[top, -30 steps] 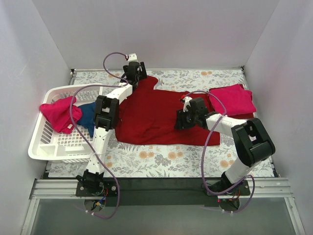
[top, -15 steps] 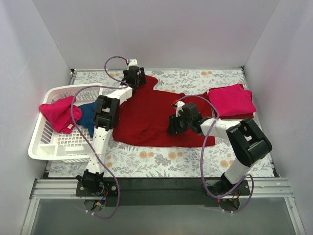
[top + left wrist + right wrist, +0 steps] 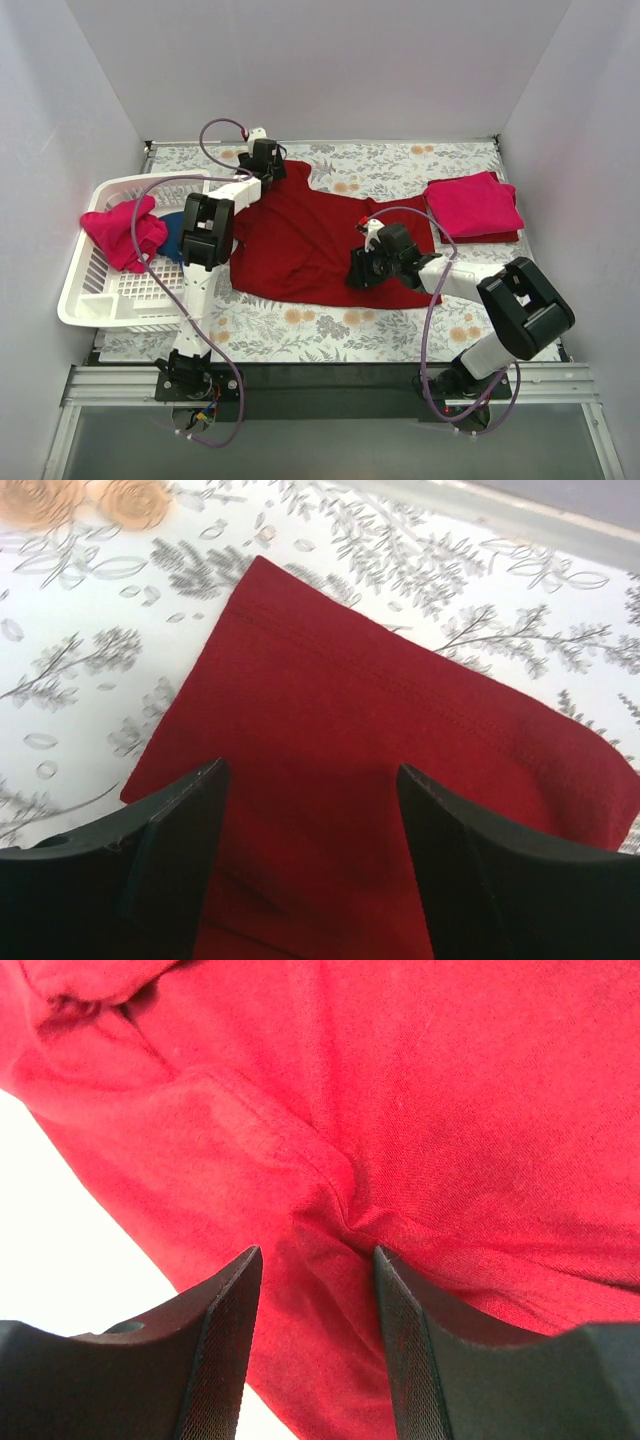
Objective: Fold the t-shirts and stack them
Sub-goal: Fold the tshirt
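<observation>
On the middle of the table (image 3: 330,325): the dark red t-shirt (image 3: 300,235) lies spread out, its long axis running left to right.
Left gripper (image 3: 310,780): the fingers are apart and hover over the shirt's far-left sleeve. The sleeve hem lies flat just ahead of the tips.
Right gripper (image 3: 315,1255): part-open at a puckered ridge of the same shirt, near its right side.
Nearer arm: left for the sleeve, right for the body.
Other shirts: a folded pink t-shirt (image 3: 473,205) lies far right. A crumpled pink t-shirt (image 3: 120,232) and a navy t-shirt (image 3: 172,232) are in the basket (image 3: 100,300).
Hard to tell: whether the left tips touch the cloth. The right arm hides the shirt's right edge.
</observation>
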Robot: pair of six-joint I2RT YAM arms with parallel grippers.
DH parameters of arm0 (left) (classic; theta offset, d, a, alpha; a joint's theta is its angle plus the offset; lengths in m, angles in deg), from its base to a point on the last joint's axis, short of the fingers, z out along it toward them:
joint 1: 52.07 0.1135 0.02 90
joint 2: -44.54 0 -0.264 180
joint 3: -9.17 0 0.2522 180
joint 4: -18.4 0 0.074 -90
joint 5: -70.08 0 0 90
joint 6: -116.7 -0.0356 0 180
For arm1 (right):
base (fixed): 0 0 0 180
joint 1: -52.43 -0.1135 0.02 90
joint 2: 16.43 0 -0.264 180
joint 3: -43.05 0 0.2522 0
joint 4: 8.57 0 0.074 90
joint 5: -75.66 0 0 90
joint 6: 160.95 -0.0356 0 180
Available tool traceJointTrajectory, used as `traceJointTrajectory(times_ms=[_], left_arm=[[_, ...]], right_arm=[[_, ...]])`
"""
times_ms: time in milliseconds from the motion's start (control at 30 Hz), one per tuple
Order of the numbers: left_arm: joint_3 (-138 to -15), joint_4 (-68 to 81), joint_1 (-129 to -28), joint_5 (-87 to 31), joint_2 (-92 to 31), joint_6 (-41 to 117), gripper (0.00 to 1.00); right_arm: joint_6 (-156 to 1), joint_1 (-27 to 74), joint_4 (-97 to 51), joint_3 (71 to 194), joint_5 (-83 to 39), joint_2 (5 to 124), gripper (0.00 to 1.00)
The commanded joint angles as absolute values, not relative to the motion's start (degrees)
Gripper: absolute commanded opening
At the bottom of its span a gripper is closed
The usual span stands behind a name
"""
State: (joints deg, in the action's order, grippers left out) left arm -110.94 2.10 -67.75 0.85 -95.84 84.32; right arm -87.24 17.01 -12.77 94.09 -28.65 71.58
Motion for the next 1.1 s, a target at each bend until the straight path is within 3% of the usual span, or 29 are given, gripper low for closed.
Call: traceJointTrajectory(times_ms=[0,367,700,1067], left_arm=[[-105.94,-8.10,-66.22,0.12,-93.10,87.07,0.64],[-96.10,-7.41,-65.95,-3.57,-85.45,87.70,0.67],[-105.22,-6.96,-65.87,-7.00,-89.66,84.26,0.71],[-105.06,-6.08,-64.11,-13.94,-89.05,86.81,0.72]], right_arm=[[-88.00,15.69,-18.28,90.57,-29.11,70.50,0.44],[-88.53,12.53,-19.16,88.27,-29.99,68.21,0.45],[-84.22,4.36,-14.16,104.09,-25.68,67.15,0.45],[-77.55,-2.85,-5.90,123.94,-31.48,92.10,0.46]])
